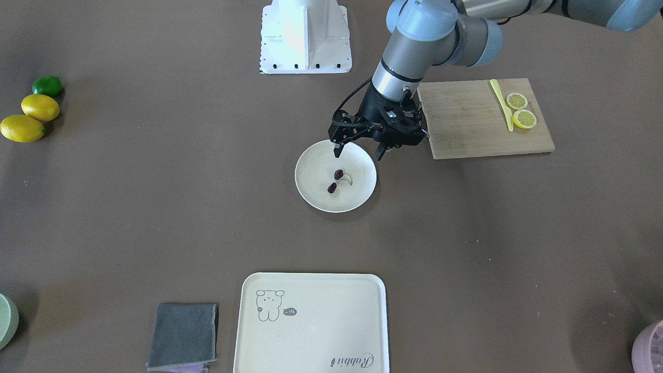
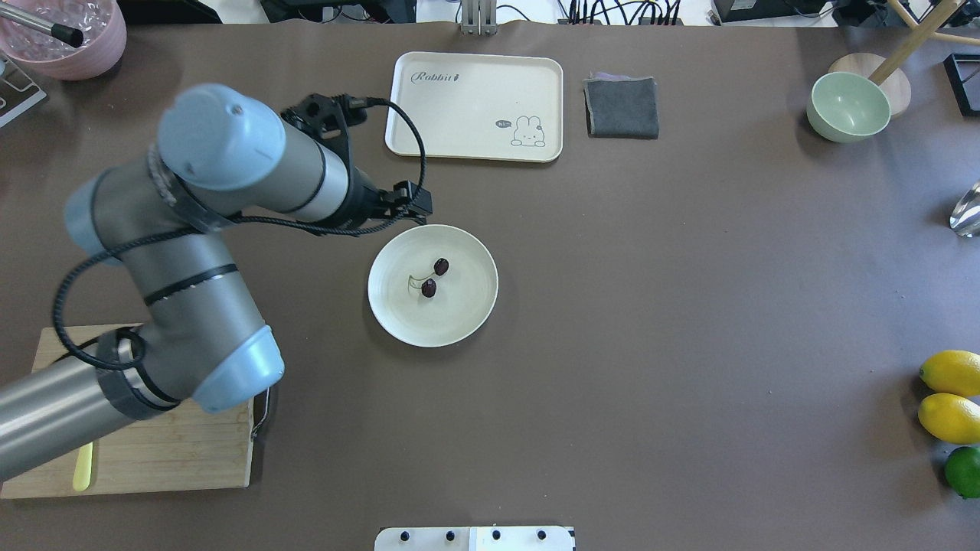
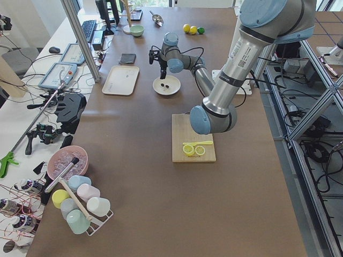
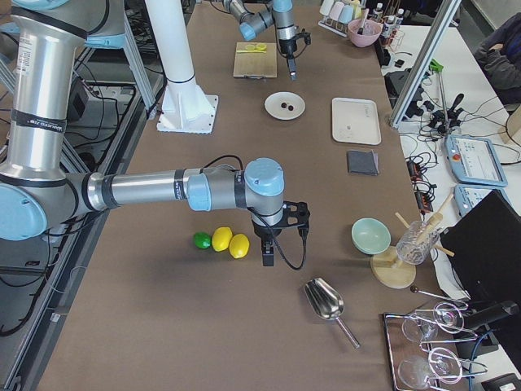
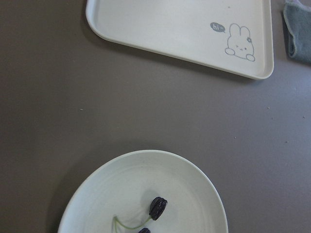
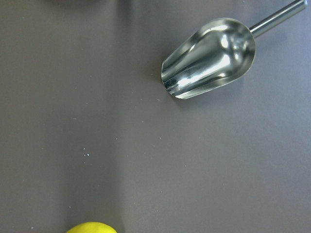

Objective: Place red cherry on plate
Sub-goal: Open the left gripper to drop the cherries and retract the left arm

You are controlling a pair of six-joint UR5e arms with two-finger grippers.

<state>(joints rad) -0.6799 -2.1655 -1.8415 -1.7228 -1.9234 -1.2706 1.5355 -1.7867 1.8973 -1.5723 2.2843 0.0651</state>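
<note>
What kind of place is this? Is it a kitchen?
Probably a robot lab, not a kitchen. A left arm and a right arm stand at the table, a control tablet and cables lie beside it, and the cherry on the plate looks like a practice prop.

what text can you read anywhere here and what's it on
"Rabbit": script lettering in one corner of the cream tray.
"hi~": inside a small dark speech bubble next to the rabbit drawing on the same tray.
Sticker on the near arm in the exterior left view: too small to read.
</note>
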